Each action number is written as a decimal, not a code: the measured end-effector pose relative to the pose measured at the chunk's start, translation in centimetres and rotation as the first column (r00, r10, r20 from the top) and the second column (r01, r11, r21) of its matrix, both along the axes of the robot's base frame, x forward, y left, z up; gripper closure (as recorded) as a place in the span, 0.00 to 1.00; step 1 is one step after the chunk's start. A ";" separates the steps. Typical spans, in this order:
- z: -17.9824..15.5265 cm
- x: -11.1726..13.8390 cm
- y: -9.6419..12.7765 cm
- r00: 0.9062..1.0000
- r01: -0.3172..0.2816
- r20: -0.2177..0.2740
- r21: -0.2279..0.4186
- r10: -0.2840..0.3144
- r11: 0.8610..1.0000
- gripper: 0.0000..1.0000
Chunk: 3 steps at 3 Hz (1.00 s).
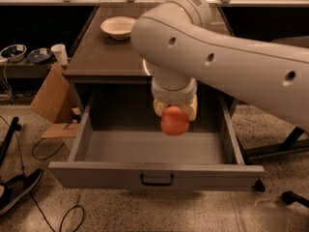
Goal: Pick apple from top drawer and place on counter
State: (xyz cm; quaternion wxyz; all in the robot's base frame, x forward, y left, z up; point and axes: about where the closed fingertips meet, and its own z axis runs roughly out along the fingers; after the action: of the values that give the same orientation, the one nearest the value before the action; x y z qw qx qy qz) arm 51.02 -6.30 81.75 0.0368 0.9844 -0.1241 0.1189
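Note:
The top drawer [154,175] stands pulled open, a wide grey tray with a dark handle at the centre of its front panel. My gripper [175,112] hangs from the white arm over the middle of the drawer and is shut on the red-orange apple [175,122], holding it in the air above the drawer floor. The counter [107,57], dark wood-grain, lies behind the drawer; the arm hides much of its right side.
A white bowl [118,27] sits at the counter's back left. A cardboard box [52,96] leans left of the cabinet, below a shelf with a cup [60,53] and dishes. Cables and dark equipment lie on the speckled floor at left.

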 end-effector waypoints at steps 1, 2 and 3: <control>4.0 2.6 3.2 0.992 0.060 0.107 0.046 -0.065 0.997 1.00; 5.3 4.6 4.2 0.983 0.102 0.145 0.086 -0.114 0.991 1.00; 6.4 7.3 4.2 0.969 0.145 0.176 0.147 -0.171 0.978 1.00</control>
State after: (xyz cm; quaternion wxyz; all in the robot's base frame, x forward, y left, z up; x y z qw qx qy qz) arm 58.35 -2.13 88.14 -0.0314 0.9560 -0.2128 0.1994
